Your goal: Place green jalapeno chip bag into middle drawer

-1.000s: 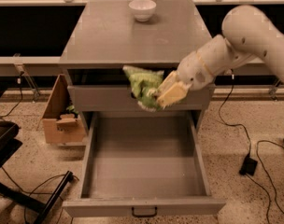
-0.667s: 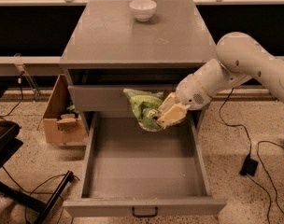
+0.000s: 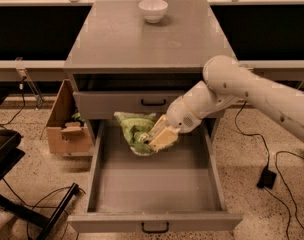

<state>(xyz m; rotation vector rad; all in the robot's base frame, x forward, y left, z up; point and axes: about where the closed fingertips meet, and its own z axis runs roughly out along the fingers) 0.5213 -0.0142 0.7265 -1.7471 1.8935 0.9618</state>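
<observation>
Pincer with bag, perhaps above drawer

White bowl sits at the back of the tabletop. Cardboard box on the floor at left, black plug lying right. Pincer hangs just below the shut upper drawer.

1. The gripper, at frame centre, grips the right edge of the green jalapeno chip bag.
2. Both are above the rear of the pulled-out middle drawer, lower centre.
3. A white bowl sits top centre on the cabinet.
4. A cardboard box stands at left.
</observation>
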